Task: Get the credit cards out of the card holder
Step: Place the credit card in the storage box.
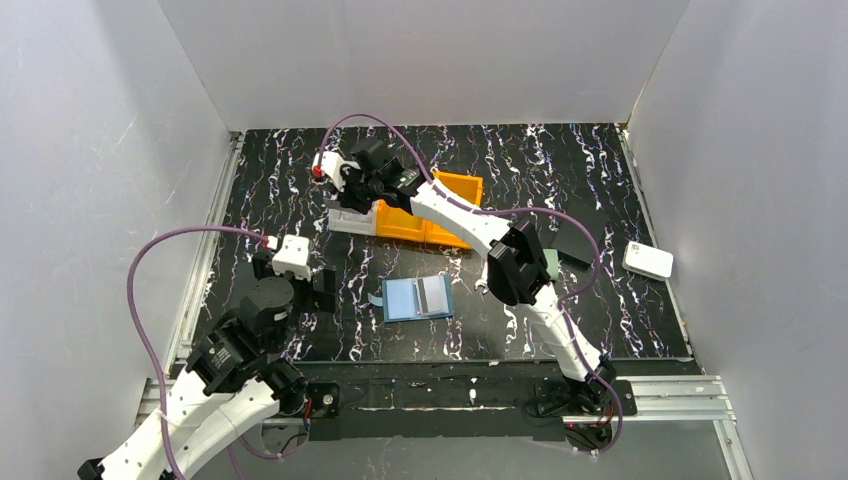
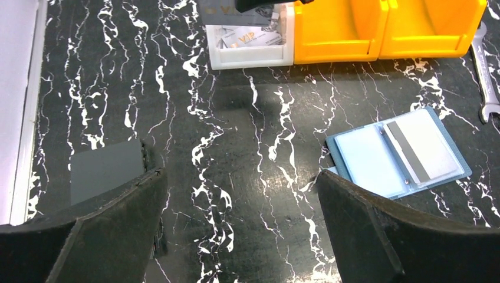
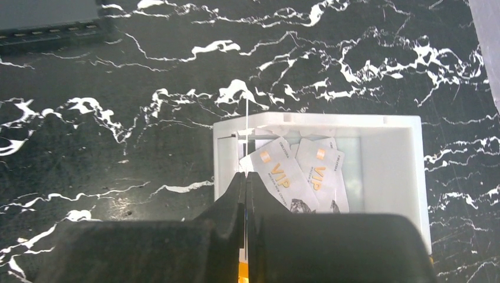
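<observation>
Thin grey credit card (image 3: 246,132) is pinched edge-on by right claw (image 3: 246,177) over white plastic bin (image 3: 318,118); left claw (image 2: 239,175) spread.

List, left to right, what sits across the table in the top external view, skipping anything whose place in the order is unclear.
left tool → white bin → card holder → white box

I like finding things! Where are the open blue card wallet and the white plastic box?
open blue card wallet (image 1: 401,299): top view, left page.
white plastic box (image 3: 330,119): right wrist view, far rim.
</observation>
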